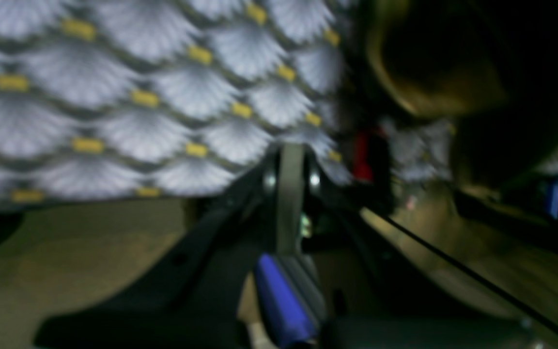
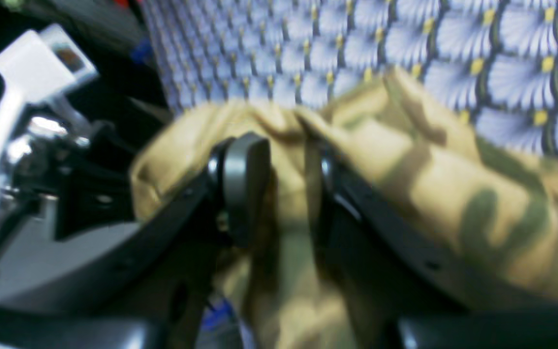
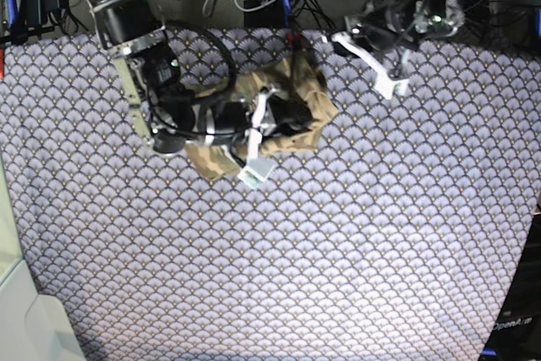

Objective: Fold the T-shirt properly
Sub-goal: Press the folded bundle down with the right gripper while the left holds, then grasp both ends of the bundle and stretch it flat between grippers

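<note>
The shirt (image 3: 262, 120) is bunched in a small crumpled heap, at least partly lifted off the cloth (image 3: 338, 251), at about eleven o'clock from the middle of the base view and near the far edge. It shows no flat panels, no clean edges and no sleeves laid out, so I judge the folding to be at an early or mid stage at best: the fabric is gathered, not folded. The right claw (image 2: 284, 184) is at the heap, its jaws part-spread with a thick fold of camouflage fabric between them; in the right wrist view the cloth fills the gap and shows behind both fingers (image 2: 240, 169), so it reads as a pinch on the shirt. The left claw (image 1: 288, 194) is well apart, up at about one o'clock in the base view near the far edge, over bare cloth; its jaws are pressed together and the blurred wrist view shows nothing between them. What is left, as I read it, is nearly everything that counts: spread the shirt flat, bring the sleeves in, then fold the body over into a neat rectangle. With only one claw on the fabric, spreading looks hard until the left one joins.
</note>
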### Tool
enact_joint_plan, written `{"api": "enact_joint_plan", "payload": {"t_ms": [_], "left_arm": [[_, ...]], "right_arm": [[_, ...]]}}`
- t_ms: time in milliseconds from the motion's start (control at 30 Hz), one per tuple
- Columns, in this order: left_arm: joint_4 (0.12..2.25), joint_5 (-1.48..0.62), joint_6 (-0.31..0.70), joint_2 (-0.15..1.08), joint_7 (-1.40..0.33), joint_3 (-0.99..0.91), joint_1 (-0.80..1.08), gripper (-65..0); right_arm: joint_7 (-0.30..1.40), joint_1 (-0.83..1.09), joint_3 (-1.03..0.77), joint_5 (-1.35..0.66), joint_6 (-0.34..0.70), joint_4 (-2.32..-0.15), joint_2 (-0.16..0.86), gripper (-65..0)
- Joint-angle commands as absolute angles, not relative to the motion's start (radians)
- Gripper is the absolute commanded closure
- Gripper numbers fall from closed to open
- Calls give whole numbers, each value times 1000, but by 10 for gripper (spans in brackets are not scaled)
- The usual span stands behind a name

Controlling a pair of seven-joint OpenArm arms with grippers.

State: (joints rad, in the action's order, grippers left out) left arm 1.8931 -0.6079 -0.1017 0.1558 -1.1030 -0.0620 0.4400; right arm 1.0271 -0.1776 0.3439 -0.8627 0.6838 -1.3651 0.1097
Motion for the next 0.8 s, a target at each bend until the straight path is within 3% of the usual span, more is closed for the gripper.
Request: {"api": "enact_joint_plan", "payload": {"t_ms": [0, 200, 767], "left_arm": [[1911, -615, -97, 150, -1096, -61, 433, -3], [1910, -610, -97, 110, -1095, -59, 415, -3], [1627, -610, -99, 16, -1084, 38, 174, -3]], "right_arm": [[1009, -193, 340, -905, 698, -1449, 110, -155], [1129, -147, 306, -905, 698, -1770, 153, -155], [1127, -39, -30, -905, 698, -1771, 384, -155]]}}
